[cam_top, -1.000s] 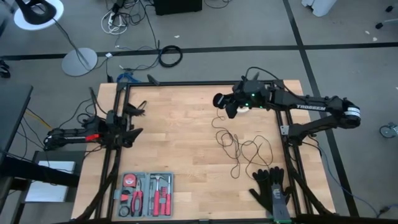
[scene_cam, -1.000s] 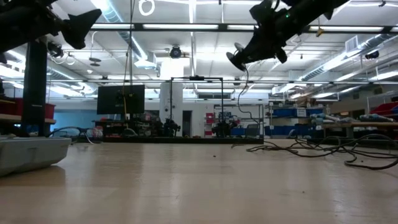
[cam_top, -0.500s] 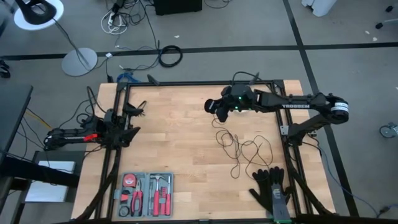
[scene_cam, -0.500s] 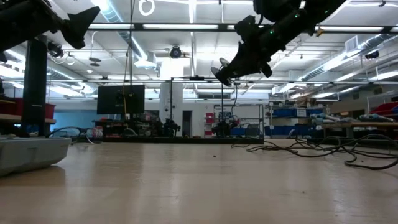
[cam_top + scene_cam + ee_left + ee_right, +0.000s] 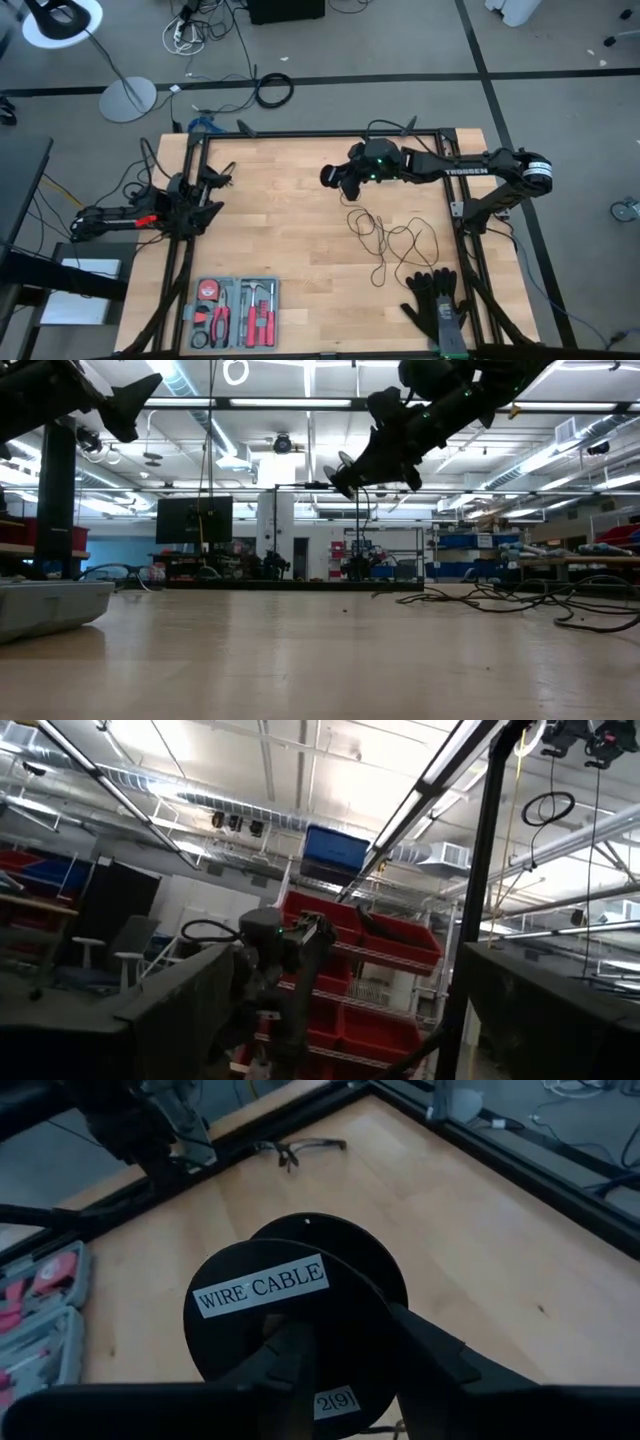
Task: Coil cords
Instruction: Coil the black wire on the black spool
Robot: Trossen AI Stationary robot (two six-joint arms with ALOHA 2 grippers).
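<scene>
Cord (image 5: 392, 238), thin and black, lies in loose, overlapping loops on the table (image 5: 280, 250). It sits below the right gripper (image 5: 342, 180) and a little to the side toward that arm's base, and one strand seems to rise from the nearest loop toward the gripper. The right gripper hangs well clear of the wood and is clamped on a black spool (image 5: 290, 1295) labelled WIRE CABLE. Its two fingers (image 5: 292, 1365) pinch the spool from outside the flanges. Almost none of the cord looks wound on yet, so the coiling is likely at its start.

The main risk is probably the pile itself. The loops cross one another, and a pull from above could cinch them into a knot instead of feeding out cleanly. If the spool travels farther from the pile, the strand may go taut and drag the whole tangle across the table away from the gloves (image 5: 435, 305), which lie beyond the cord from the gripper.

The grip also looks risky. The fingers hold the outer faces of the flanges, so a sideways tug from the cord could twist the spool in the jaws or pull it out. Such a thin cord could also slip over a flange and wrap around a finger rather than the hub.

The left gripper (image 5: 218, 195) waits far across the table from the spool with its fingers spread wide, holding nothing. With nothing steadying the pile, the right arm alone would have to manage any slack.
</scene>
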